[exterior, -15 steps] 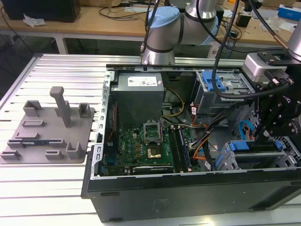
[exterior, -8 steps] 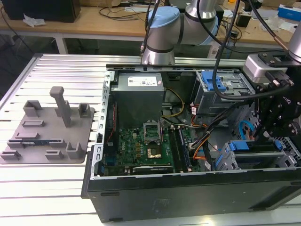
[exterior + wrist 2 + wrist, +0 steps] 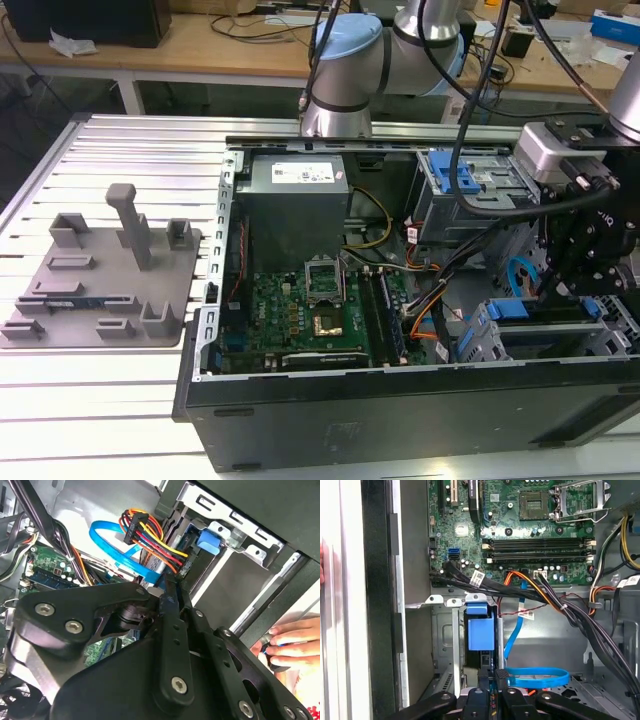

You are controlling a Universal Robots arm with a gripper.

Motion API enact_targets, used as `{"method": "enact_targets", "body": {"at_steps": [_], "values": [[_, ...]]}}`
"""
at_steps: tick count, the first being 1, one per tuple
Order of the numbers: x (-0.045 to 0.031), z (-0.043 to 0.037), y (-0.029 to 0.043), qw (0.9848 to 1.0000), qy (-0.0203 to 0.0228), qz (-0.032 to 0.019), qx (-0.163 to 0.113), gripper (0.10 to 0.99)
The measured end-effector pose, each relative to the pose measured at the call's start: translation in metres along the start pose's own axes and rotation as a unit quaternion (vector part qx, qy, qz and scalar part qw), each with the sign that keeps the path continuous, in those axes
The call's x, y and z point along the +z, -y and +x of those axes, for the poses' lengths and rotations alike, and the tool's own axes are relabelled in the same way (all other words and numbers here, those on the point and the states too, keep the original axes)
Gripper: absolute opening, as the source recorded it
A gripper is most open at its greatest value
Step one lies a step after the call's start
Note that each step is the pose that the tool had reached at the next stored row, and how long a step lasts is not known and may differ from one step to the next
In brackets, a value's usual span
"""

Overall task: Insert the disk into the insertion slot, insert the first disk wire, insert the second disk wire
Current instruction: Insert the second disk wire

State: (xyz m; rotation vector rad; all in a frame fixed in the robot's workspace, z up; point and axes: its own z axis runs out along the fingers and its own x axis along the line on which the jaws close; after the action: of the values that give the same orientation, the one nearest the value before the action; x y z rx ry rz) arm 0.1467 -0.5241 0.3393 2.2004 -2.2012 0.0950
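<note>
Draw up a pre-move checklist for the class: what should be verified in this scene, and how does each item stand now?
1. Disk in the insertion slot: ok, its blue carrier sits between the cage rails.
2. Disk fully seated: cannot tell.
3. End effector lined up with the slot: ok, it hangs directly in front of the carrier.
4. Blue flat cable plugged into the disk: cannot tell; it lies looped beside the end effector.
5. Coloured power wires connected: cannot tell.
6. People away from the work area: not ok, a person's hand rests close by.
</note>
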Motion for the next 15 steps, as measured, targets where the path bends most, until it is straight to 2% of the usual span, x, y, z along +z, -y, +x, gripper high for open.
{"method": "enact_targets", "body": {"at_steps": [1, 2, 3, 4, 6, 8, 9, 10, 11, 12, 15], "values": [[0.0011, -0.0001, -0.0001, 1.0000, 0.0003, -0.0006, 0.000, 0.161], [0.0014, -0.0001, -0.0001, 1.0000, 0.0004, -0.0005, 0.000, 0.231], [0.0000, -0.0002, -0.0001, 1.0000, 0.0005, -0.0004, 0.000, 0.231], [-0.0051, -0.0006, 0.0001, 1.0000, 0.0003, -0.0004, 0.000, 0.298], [-0.0131, -0.0026, 0.0003, 1.0000, 0.0002, -0.0004, 0.000, 0.298], [-0.0300, -0.0075, 0.0007, 1.0000, -0.0010, -0.0001, 0.000, 0.298], [-0.0396, -0.0122, 0.0009, 1.0000, -0.0031, 0.0001, 0.000, 0.282], [-0.0454, -0.0146, 0.0010, 1.0000, -0.0049, 0.0002, 0.000, 0.149], [-0.0456, -0.0150, 0.0010, 1.0000, -0.0051, 0.0002, 0.000, 0.149], [-0.0457, -0.0151, 0.0010, 1.0000, -0.0052, 0.0002, 0.000, 0.106], [-0.0457, -0.0155, 0.0010, 1.0000, -0.0054, 0.0002, 0.000, 0.106]]}}
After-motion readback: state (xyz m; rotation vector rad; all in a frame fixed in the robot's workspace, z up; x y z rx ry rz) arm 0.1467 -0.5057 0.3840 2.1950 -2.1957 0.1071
